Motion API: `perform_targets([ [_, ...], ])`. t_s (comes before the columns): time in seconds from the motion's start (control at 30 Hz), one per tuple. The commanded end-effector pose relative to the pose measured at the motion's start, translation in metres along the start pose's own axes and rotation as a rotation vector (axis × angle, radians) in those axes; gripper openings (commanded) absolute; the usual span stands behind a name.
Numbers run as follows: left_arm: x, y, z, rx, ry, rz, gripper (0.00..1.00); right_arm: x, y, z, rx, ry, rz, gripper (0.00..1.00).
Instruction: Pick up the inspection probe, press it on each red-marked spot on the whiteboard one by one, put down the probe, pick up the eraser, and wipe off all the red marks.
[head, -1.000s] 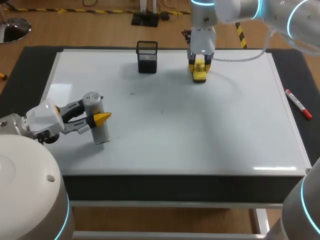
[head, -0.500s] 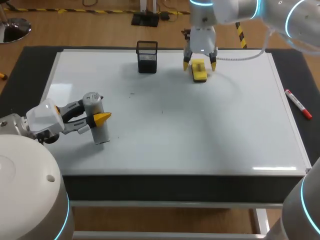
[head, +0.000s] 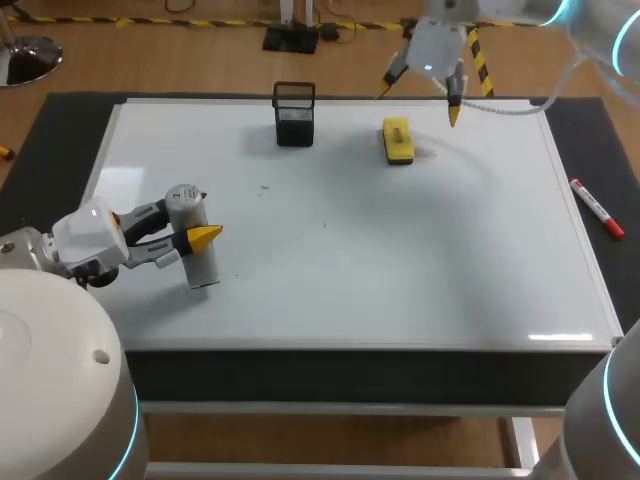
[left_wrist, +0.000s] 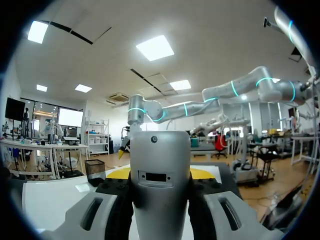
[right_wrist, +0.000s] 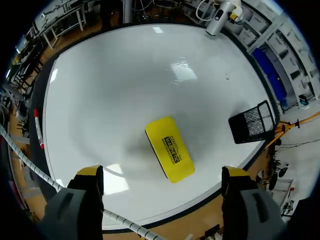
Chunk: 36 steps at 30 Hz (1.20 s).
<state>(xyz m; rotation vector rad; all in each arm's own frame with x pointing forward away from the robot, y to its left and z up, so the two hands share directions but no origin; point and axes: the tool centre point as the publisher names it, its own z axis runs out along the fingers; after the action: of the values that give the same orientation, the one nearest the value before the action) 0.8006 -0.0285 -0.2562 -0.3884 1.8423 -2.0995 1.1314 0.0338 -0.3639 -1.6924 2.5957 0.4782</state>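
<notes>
Two pincers and four loose items on my screens, listed from the edges inward.

Whiteboard (head: 400, 250): it fills most of the dark surface (head: 60, 130), with a narrow dark strip showing at the left and right. From the head view I see a broad bare stretch across the middle and the near right.

Marker (head: 597, 208): red-capped, lying off the board on the right-hand strip, just beside the frame.

Basket (head: 294, 113): black mesh, upright, close to the board's far edge. I cannot make out its contents.

Eraser (head: 397, 140): yellow, lying flat on the board near the far edge, well to the right of the basket. Nothing touches it.

Right pincer (head: 418, 103): hanging above the far edge, just beyond the eraser. Its fingers are spread wide and hold nothing. In its wrist view the eraser (right_wrist: 170, 148) lies on the board between and ahead of the two tips, clear of both.

Left pincer (head: 195, 232): at the board's near left, clamped on the probe (head: 200, 265). This is a grey cylinder, tilted slightly, with its foot well above the board. In the left wrist view the probe (left_wrist: 160, 185) is gripped from both sides.
</notes>
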Motion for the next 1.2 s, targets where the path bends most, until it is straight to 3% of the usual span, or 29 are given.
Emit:
perform_targets([
  [0.03, 0.001, 0.000, 0.000, 0.004, -0.002, 0.003, 0.00, 0.012, -0.011, -0.026, -0.098, -0.099, 0.103, 1.00],
  [0.2, 0.001, 0.000, 0.000, 0.004, -0.002, 0.003, 0.00, 0.017, -0.022, -0.047, -0.290, 0.001, 0.334, 1.00],
  [0.27, 0.001, 0.000, 0.000, 0.004, -0.002, 0.003, 0.00, 0.021, -0.024, -0.055, -0.343, -0.040, 0.356, 1.00],
  [0.53, 0.001, 0.000, 0.000, 0.004, -0.002, 0.003, 0.00, 0.034, -0.023, -0.091, -0.394, -0.162, 0.421, 1.00],
  [0.77, 0.001, 0.000, 0.000, 0.004, -0.002, 0.003, 0.00, 0.040, -0.022, -0.118, -0.395, -0.255, 0.409, 1.00],
  [1.2, 0.001, 0.000, 0.000, 0.004, -0.002, 0.003, 0.00, 0.040, -0.022, -0.118, -0.395, -0.255, 0.409, 1.00],
])
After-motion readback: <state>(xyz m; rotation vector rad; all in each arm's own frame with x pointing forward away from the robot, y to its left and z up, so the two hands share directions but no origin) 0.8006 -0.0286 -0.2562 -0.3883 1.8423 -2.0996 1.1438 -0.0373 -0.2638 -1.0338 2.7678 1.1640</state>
